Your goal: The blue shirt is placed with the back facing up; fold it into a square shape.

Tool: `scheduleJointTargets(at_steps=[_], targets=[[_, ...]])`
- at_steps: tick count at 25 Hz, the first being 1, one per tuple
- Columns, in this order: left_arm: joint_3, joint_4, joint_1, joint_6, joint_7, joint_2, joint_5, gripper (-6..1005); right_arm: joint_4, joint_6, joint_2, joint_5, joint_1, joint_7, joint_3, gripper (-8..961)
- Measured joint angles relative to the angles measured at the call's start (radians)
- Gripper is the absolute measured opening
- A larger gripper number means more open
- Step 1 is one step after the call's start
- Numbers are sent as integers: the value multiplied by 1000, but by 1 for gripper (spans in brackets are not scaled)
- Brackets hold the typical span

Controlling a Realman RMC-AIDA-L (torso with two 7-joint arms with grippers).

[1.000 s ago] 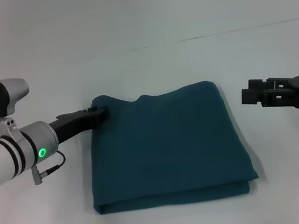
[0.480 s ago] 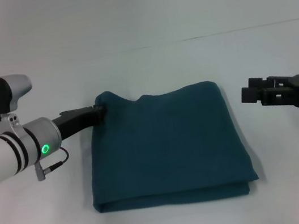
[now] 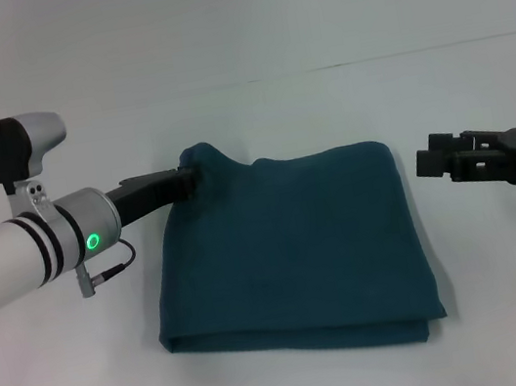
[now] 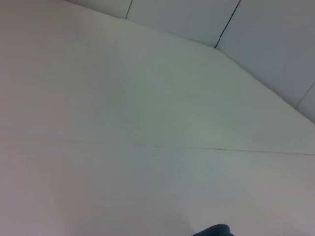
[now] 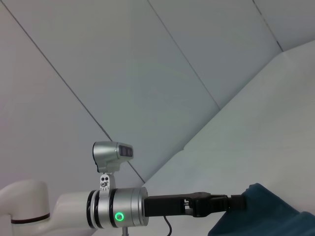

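**Teal-blue cloth held at its far left corner**

Teal-blue cotton fills the middle of the white tabletop [image 3: 300, 384]: this is the blue shirt [image 3: 292, 247], folded into a thick, nearly square packet with its plain side up. At the near edge the layers show one above the other.

On the left side, the left arm reaches in from the edge of the head view. It is silver and white, with a green ring light on the wrist and a grey and black camera box above it. The left claw [image 3: 188, 178] is at the far left corner of the shirt and its fingers are closed on the cloth there. This corner stands up as a small peak, higher than the other parts of the packet, which lie flat on the tabletop. The right wrist view shows the same grip from the other side: the black claw [image 5: 231, 203] meets the raised tip of the shirt [image 5: 266, 211]. In the left wrist view only a small dark piece of the shirt [image 4: 214, 231] is seen at the lower border, and the bare tabletop [image 4: 147, 123] takes most of the other space.

On the right side, the right claw [image 3: 424, 165] hangs above the tabletop, near the shirt's right edge but apart from it. It holds nothing, and its black fingers stand parted.
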Motion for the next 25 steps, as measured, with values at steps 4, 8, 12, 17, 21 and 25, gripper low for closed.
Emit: scheduleJointTargets(at_steps=[4, 8, 12, 17, 21, 25], targets=[[-1, -5, -7, -2, 0, 1, -17, 41, 0, 0, -1, 0, -1, 0, 7, 897], [-3, -5, -12, -1, -2, 2, -39, 50, 0, -7, -4, 0, -4, 0, 23, 897], [-3, -4, -16, -1, -12, 4, -63, 59, 0, -13, -6, 0, -7, 0, 42, 897], [-3, -5, -25, -17, -18, 5, -77, 70, 0, -15, -9, 0, -10, 2, 49, 897], [-4, -5, -28, -47, -25, 5, -91, 78, 0, -15, -10, 0, -9, 3, 53, 898], [-6, -6, -24, -69, -27, 5, -114, 87, 0, -16, -11, 0, -9, 1, 64, 897]])
